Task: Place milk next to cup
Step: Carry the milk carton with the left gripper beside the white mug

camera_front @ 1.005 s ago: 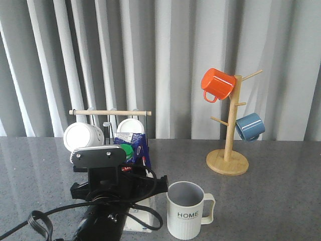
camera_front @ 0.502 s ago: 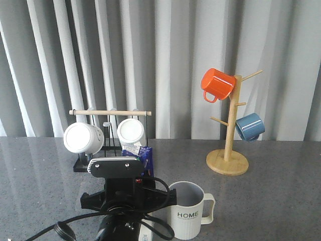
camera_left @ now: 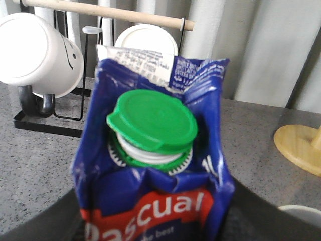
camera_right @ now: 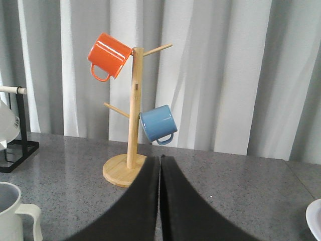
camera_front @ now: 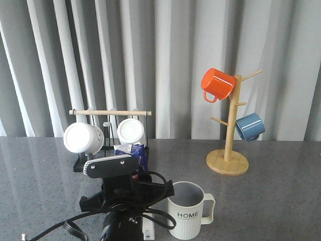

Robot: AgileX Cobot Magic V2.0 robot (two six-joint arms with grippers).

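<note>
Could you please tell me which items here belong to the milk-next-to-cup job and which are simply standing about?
Job: milk carton, HOME cup, left gripper holding the carton.

Bystanders: orange mug, blue mug, wooden mug tree, white mugs on black rack.

the left arm [camera_front: 120,201] has carried the milk [camera_front: 131,154] rightward, now just beside the cup [camera_front: 186,210].

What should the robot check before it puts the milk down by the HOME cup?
1. Blue-and-white milk carton between the left gripper's jaws: ok.
2. Green round cap on: ok.
3. Pale smooth HOME cup upright: ok.
4. Carton beside cup, on its left: ok.
5. Carton bottom touching grey table: cannot tell, the arm hides it.
6. Right gripper shut, away from cup: ok.
</note>
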